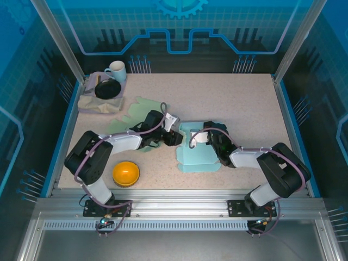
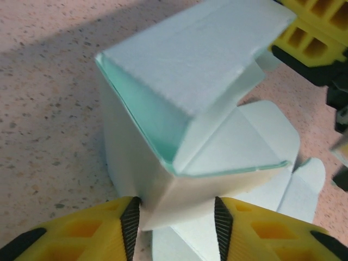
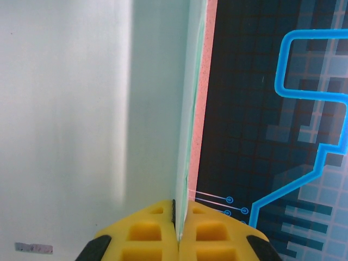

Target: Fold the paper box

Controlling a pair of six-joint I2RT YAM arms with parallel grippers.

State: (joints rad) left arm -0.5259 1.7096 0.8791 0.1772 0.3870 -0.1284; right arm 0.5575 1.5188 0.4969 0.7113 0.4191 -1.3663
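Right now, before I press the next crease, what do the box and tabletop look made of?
The paper box looks like thin card, pale mint and matte: slim, slightly fuzzy cut edges and sharp folds. The tabletop looks like speckled beige laminate or stone-look composite with a low sheen; I cannot tell which.

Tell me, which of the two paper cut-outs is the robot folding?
The pale blue cut-out in the middle: its walls already stand up. The green cut-out lies flat, farther left.
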